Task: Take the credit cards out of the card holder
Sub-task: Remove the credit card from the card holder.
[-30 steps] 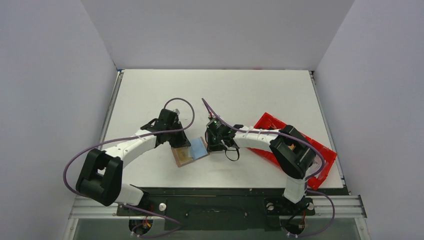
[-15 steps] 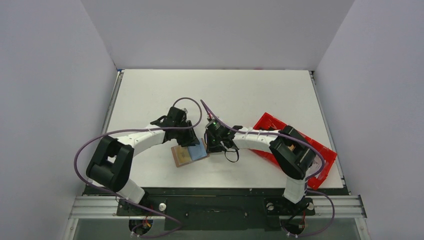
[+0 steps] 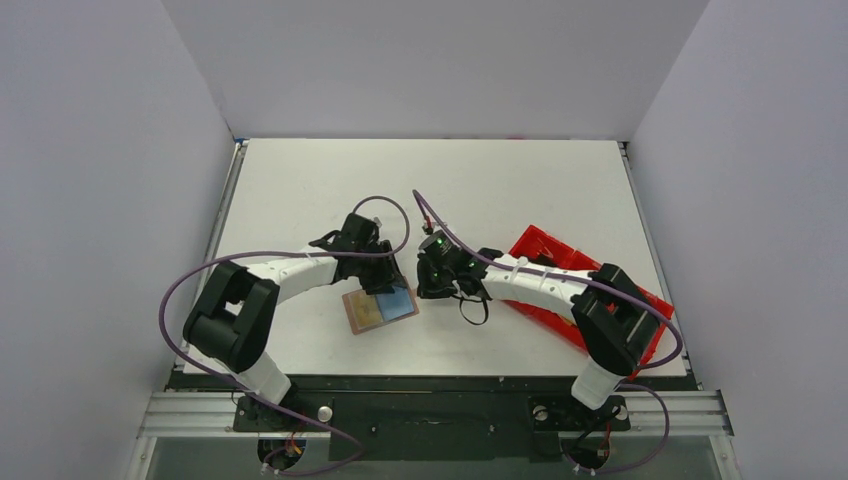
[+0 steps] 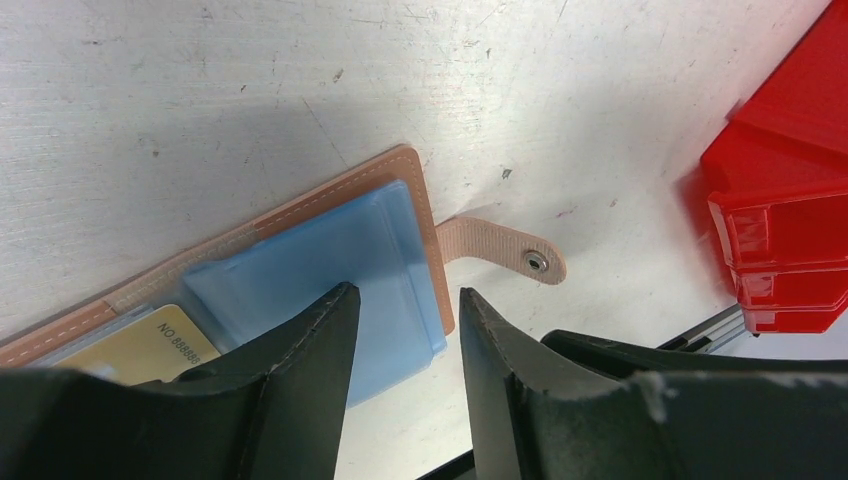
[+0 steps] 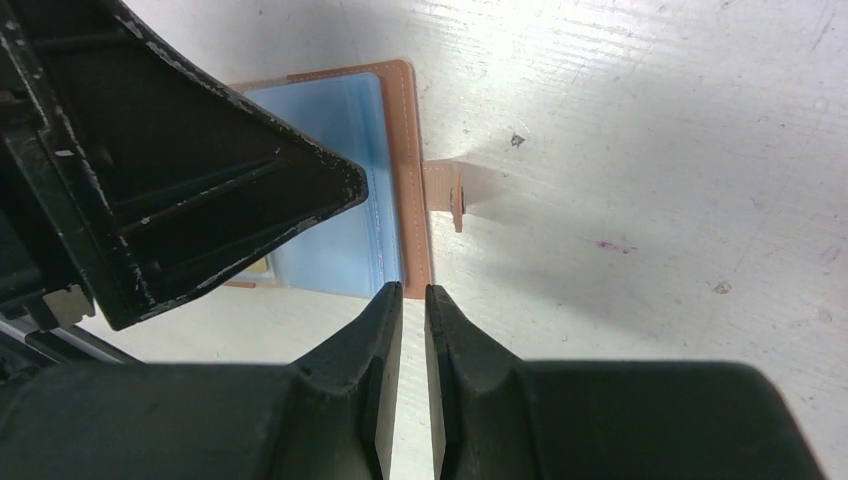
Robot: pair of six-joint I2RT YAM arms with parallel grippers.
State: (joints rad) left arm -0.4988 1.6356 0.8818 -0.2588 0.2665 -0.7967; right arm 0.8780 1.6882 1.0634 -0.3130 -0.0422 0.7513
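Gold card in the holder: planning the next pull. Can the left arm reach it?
Probably yes: the left tool hangs open over the card holder, and the gold card shows just beside its fingers.

A white matte rectangular table (image 3: 520, 180) forms the floor of the enclosure. In the wrist views its surface is scuffed with fine scratches and dark specks. A plain pale grey back wall (image 3: 430, 60) rises from the table's far edge. A matching pale grey left side wall (image 3: 90, 200) and right side wall (image 3: 770, 200) stand along its two sides. A black mounting plate (image 3: 440, 395) runs along the table's near edge, lying on a silver aluminium rail (image 3: 690, 410). The light is even and diffuse, casting soft shadows on the table, with a bright glare patch in the right wrist view.
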